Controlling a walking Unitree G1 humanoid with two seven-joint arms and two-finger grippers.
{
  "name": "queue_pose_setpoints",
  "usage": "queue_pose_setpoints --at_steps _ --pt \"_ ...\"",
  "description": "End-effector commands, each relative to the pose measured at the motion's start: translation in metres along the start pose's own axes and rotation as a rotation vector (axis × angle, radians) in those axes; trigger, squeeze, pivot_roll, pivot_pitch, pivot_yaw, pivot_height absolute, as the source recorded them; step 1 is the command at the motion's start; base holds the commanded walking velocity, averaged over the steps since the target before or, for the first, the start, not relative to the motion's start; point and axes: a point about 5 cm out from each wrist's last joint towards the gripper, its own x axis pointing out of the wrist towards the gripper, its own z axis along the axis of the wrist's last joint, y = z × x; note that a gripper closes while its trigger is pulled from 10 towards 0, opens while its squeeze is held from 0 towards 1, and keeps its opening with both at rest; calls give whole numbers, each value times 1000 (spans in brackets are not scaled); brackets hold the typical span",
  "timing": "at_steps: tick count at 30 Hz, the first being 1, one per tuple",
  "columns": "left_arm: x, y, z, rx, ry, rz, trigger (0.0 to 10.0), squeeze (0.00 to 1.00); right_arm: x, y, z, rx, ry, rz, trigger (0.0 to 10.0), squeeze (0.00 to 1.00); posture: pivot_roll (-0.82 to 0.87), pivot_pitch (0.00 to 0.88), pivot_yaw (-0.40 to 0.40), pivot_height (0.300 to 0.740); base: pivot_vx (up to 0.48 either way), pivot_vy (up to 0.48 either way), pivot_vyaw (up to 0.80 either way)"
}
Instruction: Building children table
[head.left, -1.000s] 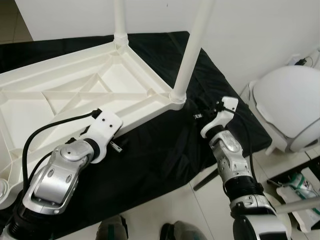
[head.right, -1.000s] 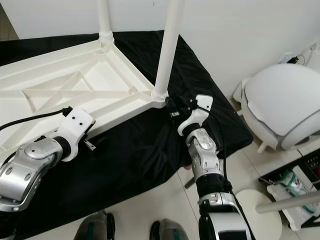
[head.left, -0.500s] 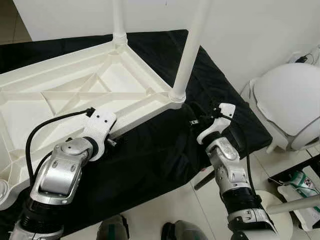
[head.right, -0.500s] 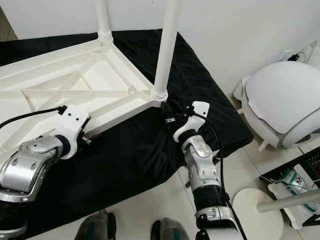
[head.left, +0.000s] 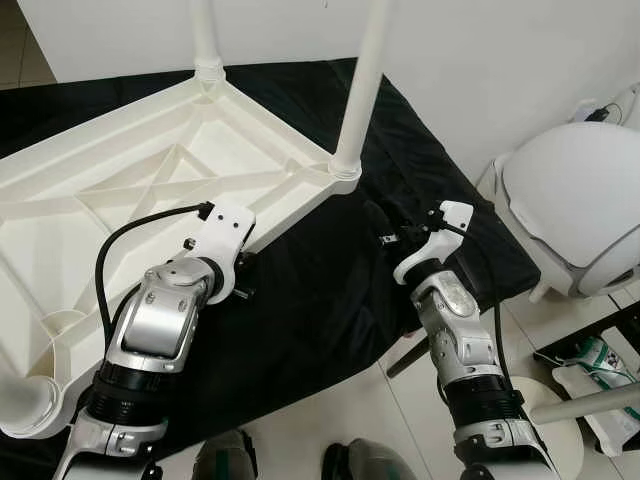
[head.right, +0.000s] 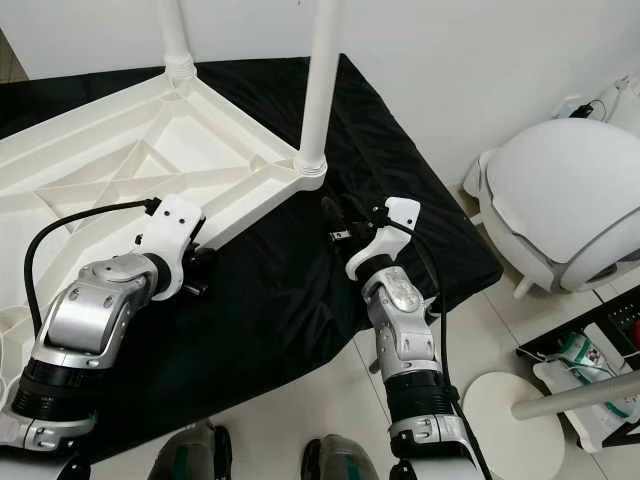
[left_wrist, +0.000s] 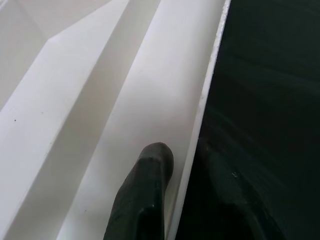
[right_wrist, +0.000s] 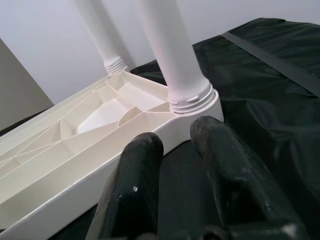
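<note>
Head views downward – wrist views close, sharing tabletop (head.left: 120, 200)

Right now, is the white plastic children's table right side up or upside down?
Upside down: the white plastic table lies ribbed underside up on the black cloth, three round legs pointing upward.

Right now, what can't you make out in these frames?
- Leg tops: two of the screwed-in legs are cut off by the top edge of the eye views.
- Table top: its far left part runs past the left edge of the eye views.
- Left end effector: one finger lies on the rim; the other is dark against the black cloth, so the grip is unclear.
- Cloth-covered support: hidden by the cloth.
</note>
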Motion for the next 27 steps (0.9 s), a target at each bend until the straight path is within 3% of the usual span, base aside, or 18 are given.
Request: queue_pose_setpoints --at_steps 1,10,12,16,23,27 --pt "0 14 17 -3 -82 297 0 0 0 3 1 13 -4 -1 10000 0 12 44 -53 740 0 0 0" --pt "9 12 29 10 -115 316 0 0 3 6 2 17 -7 -1 10000 0 14 37 -57 740 0 0 0" --pt "19 8 44 23 -144 327 10000 0 6 8 4 17 -10 0 10000 0 2 33 -53 740 0 0 0" --pt "23 1 54 64 -183 291 10000 0 6 9 4 9 -12 -1 10000 0 -3 34 -49 740 0 0 0" --pt "22 -3 58 30 -222 250 10000 0 4 8 4 4 -8 -9 10000 0 -3 35 -48 740 0 0 0" --pt "22 -2 59 60 -234 255 10000 0 4 10 4 7 -9 -4 10000 0 2 36 -45 740 0 0 0"
